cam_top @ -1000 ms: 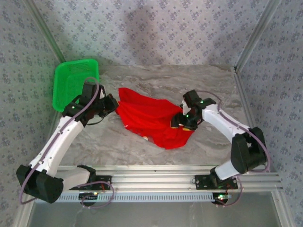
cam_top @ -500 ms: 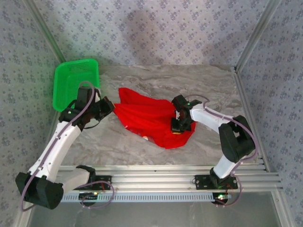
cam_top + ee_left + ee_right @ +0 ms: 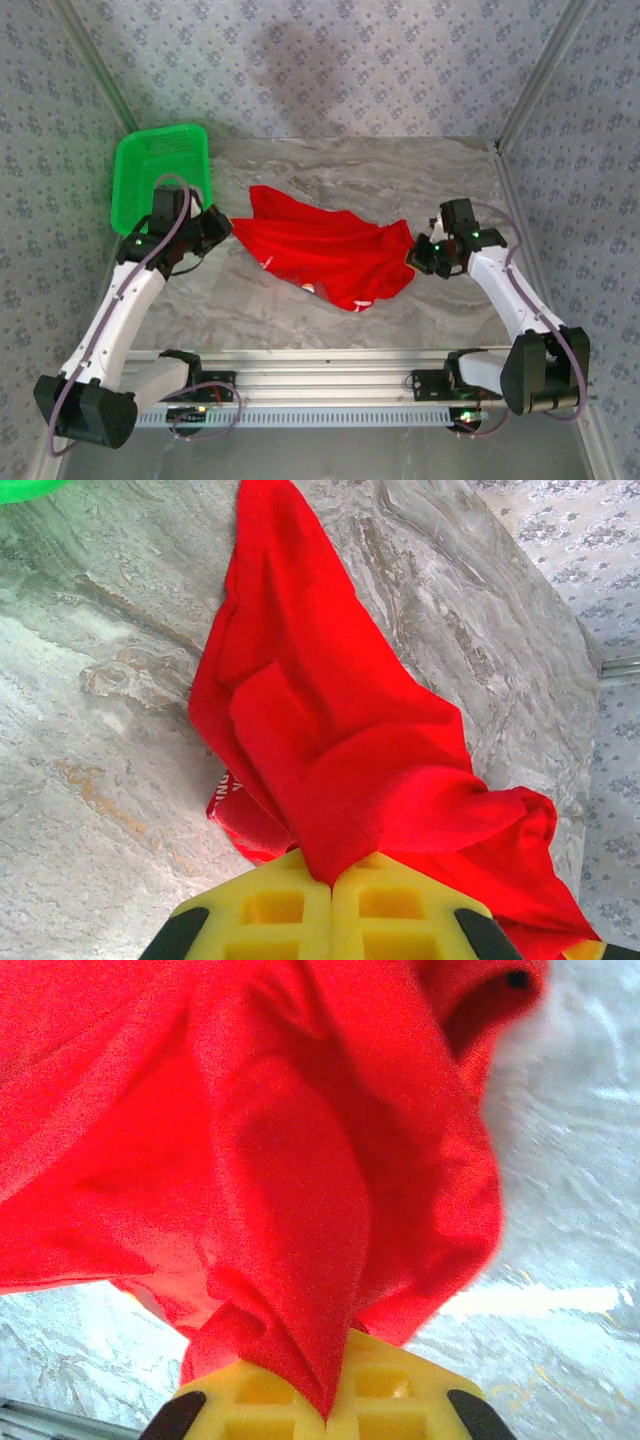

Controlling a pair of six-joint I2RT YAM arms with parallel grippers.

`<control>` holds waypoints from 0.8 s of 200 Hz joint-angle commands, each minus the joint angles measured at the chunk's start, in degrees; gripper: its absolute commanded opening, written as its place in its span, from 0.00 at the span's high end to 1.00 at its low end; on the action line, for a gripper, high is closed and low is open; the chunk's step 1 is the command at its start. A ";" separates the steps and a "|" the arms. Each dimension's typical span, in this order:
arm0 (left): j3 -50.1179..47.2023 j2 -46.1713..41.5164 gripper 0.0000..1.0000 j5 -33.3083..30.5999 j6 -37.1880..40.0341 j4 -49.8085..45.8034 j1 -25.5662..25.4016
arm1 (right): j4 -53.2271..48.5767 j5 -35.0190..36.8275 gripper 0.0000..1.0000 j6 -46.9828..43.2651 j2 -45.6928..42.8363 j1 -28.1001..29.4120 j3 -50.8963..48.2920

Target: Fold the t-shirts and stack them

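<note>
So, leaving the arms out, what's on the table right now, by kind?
red t-shirt: 1
green basket: 1
Total: 2

One bright red cloth t-shirt [image 3: 325, 255] is counted, on one grey marble-patterned table [image 3: 420, 180]. One green plastic mesh basket [image 3: 150, 160] is counted. Two yellow-padded two-finger grippers are counted: the left gripper [image 3: 222, 226] and the right gripper [image 3: 418, 254].
</note>
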 commanded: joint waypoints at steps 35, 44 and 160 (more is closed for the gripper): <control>0.50 0.28 1.00 0.47 0.91 2.34 1.09 | -13.34 -5.65 0.98 -8.18 -3.67 -6.82 -5.09; 0.57 0.46 1.00 0.39 0.94 2.56 1.18 | -14.29 -4.80 0.97 -6.92 -3.60 -7.11 -6.38; -0.18 3.30 1.00 1.79 2.49 5.26 2.80 | -19.11 7.74 0.87 -5.70 2.49 -7.49 -1.40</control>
